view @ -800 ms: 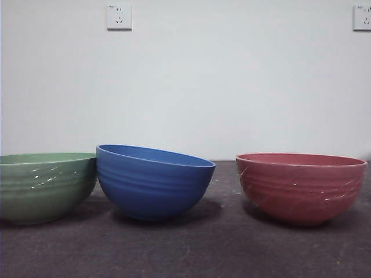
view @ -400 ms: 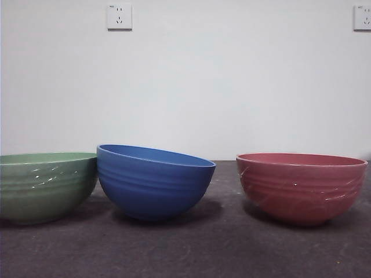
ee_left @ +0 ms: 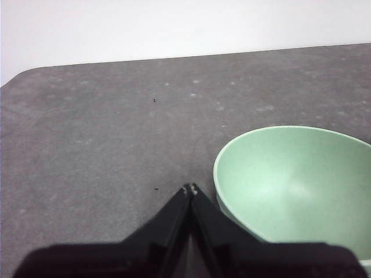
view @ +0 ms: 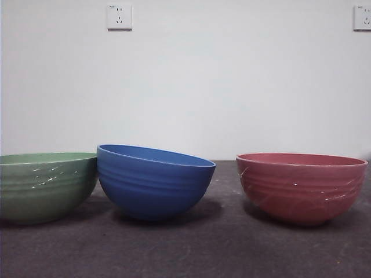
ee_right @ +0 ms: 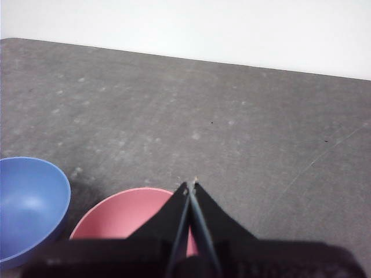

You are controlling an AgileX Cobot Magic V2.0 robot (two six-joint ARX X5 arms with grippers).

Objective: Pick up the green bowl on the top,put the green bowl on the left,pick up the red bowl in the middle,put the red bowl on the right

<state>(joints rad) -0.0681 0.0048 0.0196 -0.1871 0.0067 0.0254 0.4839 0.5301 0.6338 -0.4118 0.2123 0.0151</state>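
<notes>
The green bowl stands upright at the left of the table. It also shows in the left wrist view. The red bowl stands upright at the right, and shows in the right wrist view. My left gripper is shut and empty, held above the table beside the green bowl. My right gripper is shut and empty, held high above the table on the near side of the red bowl. Neither gripper shows in the front view.
A blue ridged bowl sits tilted in the middle, leaning against the green bowl; it also shows in the right wrist view. The dark grey table ends at a white wall with two sockets.
</notes>
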